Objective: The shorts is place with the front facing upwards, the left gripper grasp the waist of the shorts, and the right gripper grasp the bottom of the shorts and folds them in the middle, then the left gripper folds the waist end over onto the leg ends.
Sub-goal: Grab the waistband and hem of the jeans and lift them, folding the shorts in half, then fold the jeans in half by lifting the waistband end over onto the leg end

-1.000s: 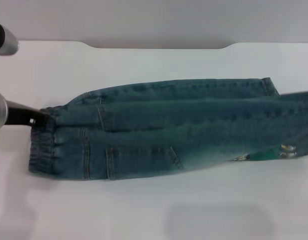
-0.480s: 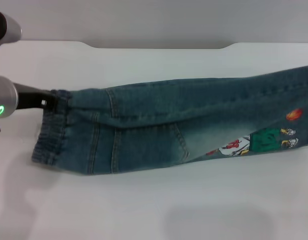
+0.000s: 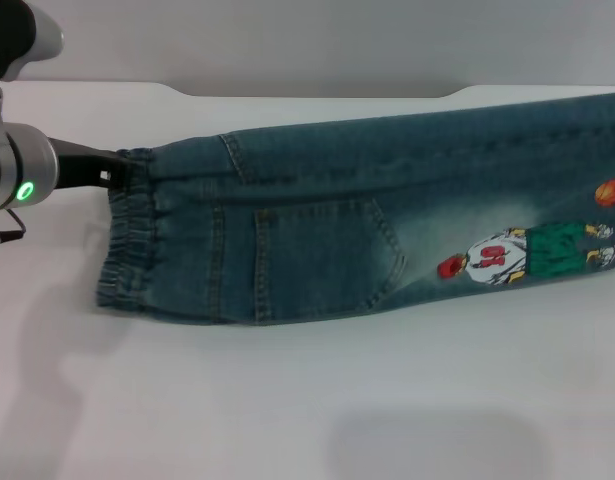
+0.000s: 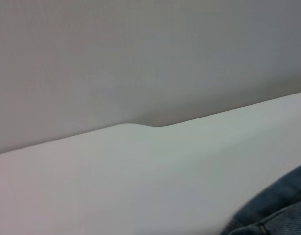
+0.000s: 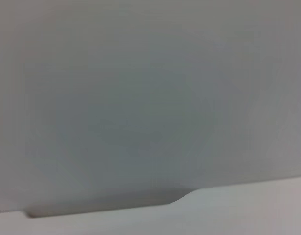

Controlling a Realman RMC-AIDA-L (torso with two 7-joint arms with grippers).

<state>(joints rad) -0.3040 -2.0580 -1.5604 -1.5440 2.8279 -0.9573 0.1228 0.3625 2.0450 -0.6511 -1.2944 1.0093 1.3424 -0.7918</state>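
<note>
Blue denim shorts (image 3: 367, 230) stretch across the white table (image 3: 287, 400) in the head view, folded lengthwise, with a cartoon print (image 3: 532, 255) near the leg end at the right. The elastic waist (image 3: 127, 245) is at the left. My left gripper (image 3: 122, 165) is shut on the waist's far corner, held a little above the table. A bit of the denim (image 4: 277, 210) also shows in the left wrist view. The leg ends run off the right edge of the head view, and my right gripper is out of view.
The table's far edge (image 3: 317, 92) has a shallow notch in it and meets a grey wall (image 3: 337, 40). Bare white tabletop lies in front of the shorts.
The shorts have been lifted and turned over towards the far side, exposing the cartoon print. The left gripper has moved up and to the right with the waist corner.
</note>
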